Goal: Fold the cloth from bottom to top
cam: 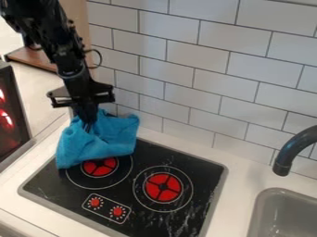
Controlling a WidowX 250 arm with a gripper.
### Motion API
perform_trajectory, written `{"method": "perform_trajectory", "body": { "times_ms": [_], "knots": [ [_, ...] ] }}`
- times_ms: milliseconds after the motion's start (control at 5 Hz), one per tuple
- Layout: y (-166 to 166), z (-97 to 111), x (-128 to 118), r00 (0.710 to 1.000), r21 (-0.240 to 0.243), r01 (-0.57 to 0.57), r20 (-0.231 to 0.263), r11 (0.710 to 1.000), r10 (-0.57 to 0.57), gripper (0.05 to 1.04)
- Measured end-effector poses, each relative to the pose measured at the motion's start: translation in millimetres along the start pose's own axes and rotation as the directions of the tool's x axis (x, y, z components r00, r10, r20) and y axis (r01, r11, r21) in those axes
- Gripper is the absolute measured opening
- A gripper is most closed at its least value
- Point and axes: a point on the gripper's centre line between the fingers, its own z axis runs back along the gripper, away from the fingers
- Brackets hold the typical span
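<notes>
Past the dark panel [11,111] at the far left, come to the blue cloth [117,143], gathered in a loose heap over the rear left part of the stove [207,171], near the tiled wall [210,60]. Above, see the arm [65,62] angled down from the upper left, with the gripper [88,128] sunk into the heap and closed on a pinch of cloth, to judge by the creases running out from the tips. Count the grasp as made, and probably much of the lift of the bottom edge towards the top. Don't count the fold as finished: no flat doubled layer to see, no neat edge along the top, only a raised, crumpled bundle. Can't tell from here how far up to place the pinched part, with the far side hidden behind the folds. Moving right, note the left burner [93,169], partly under the near edge of the cloth, then the right burner [163,187], uncovered, and at last the faucet [286,162] above the sink [285,192], well apart from the work. Left to do, most likely: lay the pinched part down along the top, let go and draw clear.
</notes>
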Motion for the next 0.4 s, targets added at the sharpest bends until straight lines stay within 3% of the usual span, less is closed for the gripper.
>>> {"method": "perform_trajectory", "body": {
  "times_ms": [400],
  "knots": [
    [5,-31,1,0.998,0.018,-0.012,-0.062,1.0,0.013,0.067]
  ]
}}
